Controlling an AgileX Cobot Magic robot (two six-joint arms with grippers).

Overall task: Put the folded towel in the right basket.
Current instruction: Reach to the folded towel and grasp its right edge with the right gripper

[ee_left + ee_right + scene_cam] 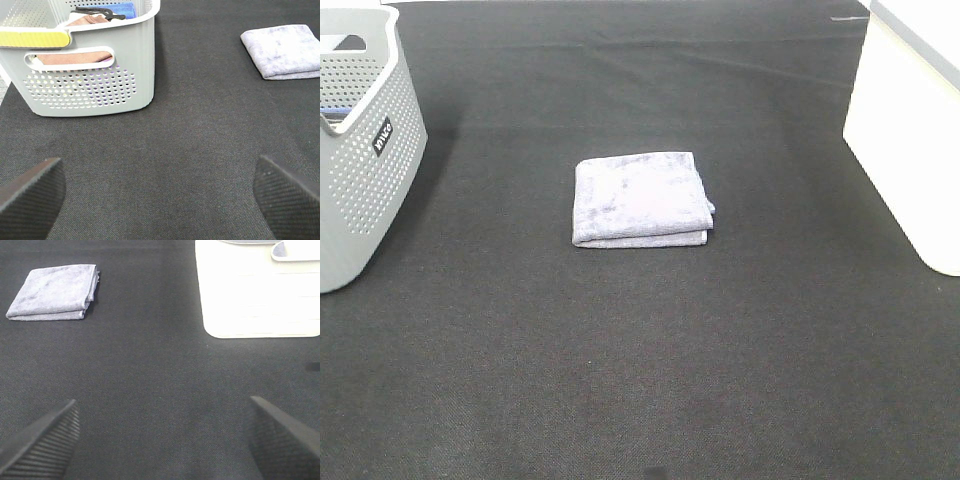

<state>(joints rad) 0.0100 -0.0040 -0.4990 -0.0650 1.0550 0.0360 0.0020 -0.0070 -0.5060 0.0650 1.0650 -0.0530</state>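
Note:
A folded lavender-grey towel (640, 198) lies flat on the black table, near the middle. It also shows in the left wrist view (282, 50) and in the right wrist view (52, 291). The right basket (910, 130) is white and stands at the right edge; its wall shows in the right wrist view (257, 295). Neither arm shows in the high view. My left gripper (160, 197) is open and empty, well short of the towel. My right gripper (162, 437) is open and empty, with the towel and the white basket ahead of it.
A grey perforated basket (360, 150) stands at the left edge; in the left wrist view (90, 75) it holds brown and blue cloths. The black table surface (640, 380) spreads around the towel.

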